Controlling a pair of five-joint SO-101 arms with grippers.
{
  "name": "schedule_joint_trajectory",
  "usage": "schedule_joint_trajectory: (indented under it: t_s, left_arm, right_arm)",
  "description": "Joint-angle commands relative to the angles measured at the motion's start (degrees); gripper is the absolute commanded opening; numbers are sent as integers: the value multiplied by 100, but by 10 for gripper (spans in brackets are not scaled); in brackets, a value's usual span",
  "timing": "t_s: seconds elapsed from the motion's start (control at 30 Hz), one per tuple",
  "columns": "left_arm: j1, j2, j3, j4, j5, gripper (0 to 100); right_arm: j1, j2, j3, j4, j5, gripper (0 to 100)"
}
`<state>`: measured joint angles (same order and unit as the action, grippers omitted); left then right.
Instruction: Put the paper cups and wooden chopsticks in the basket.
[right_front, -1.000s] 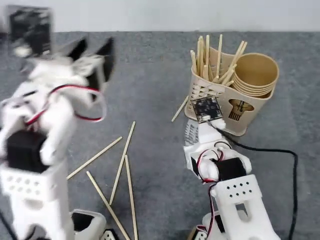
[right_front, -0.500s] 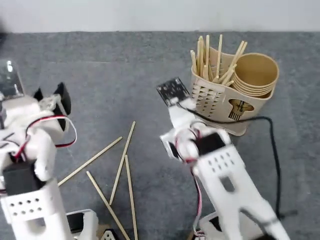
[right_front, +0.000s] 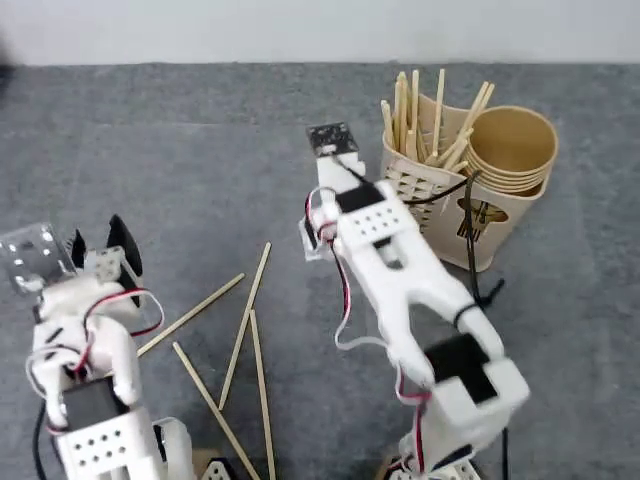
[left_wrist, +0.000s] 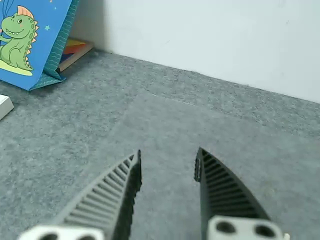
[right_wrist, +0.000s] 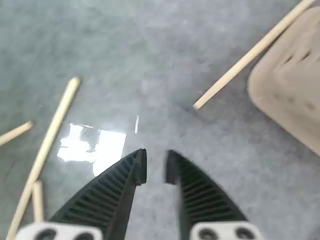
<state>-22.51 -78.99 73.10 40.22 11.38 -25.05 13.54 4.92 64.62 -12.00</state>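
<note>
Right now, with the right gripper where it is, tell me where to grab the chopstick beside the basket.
Grip the chopstick near its free end, the one away from the basket. Bring the right gripper down from above, with its fingers across the thin shaft. The other end runs close to the basket wall, so there is probably little room for the fingers there.

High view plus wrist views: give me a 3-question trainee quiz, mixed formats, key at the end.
1. True or false: the paper cups sit stacked inside the basket.
2. The left gripper holds: A) a chopstick B) a cup C) nothing.
3. Fill in: the loose chopsticks lie on the ___, outside the basket.
Key: 1 true; 2 C; 3 table.
</note>
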Motion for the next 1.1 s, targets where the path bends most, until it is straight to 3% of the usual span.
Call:
schedule_joint_trajectory:
  t_s: [0.0,0.17,0.47,0.8,1.0,1.07]
  left_arm:
    - [-9,-677,259,-149,70,170]
    - [-26,-1415,787,-149,448,170]
    - [-35,-2435,1490,-123,448,170]
    - [-35,-2514,1604,-114,440,170]
    - [-35,-2514,1684,-123,440,170]
    - [-35,-2514,1684,-123,431,170]
  right_arm:
    - [268,479,-1002,330,-62,155]
    - [567,1367,-2092,769,-62,158]
    - [593,2712,-3543,848,-62,158]
    - [708,3609,-4229,857,-62,154]
    - [488,3714,-4229,1314,-62,2]
    - [365,3714,-4229,1481,-35,22]
